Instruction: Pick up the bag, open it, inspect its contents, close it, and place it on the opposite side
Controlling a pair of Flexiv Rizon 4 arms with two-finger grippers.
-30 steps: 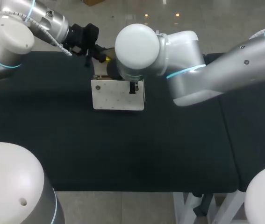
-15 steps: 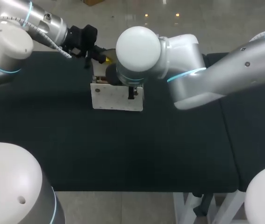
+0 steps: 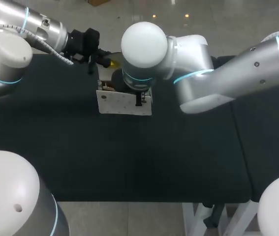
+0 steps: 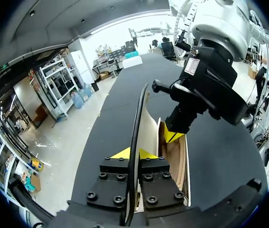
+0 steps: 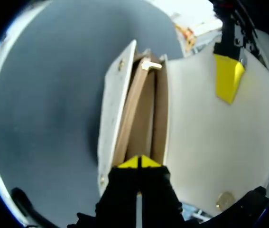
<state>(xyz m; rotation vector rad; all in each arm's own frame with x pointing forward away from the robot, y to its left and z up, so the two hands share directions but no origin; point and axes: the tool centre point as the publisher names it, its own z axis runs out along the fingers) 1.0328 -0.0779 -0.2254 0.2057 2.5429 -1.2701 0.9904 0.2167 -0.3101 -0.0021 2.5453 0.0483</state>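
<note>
The bag (image 3: 124, 102) stands on the counter (image 3: 129, 157) toward its far middle, long axis running crosswise between the arms. The right arm (image 3: 218, 78) reaches past the middle and hangs straight over the bag's mouth, nearer than the left arm (image 3: 11, 44), which sits behind the bag. The left pincer (image 4: 133, 153) is clamped on the flap (image 5: 205, 133), holding it back from the mouth. The right pincer (image 5: 139, 162) has its tips together at the mouth's rim; whether they pinch a wall is unclear. Closing likely needs that pincer lifted clear before the flap swings forward.
</note>
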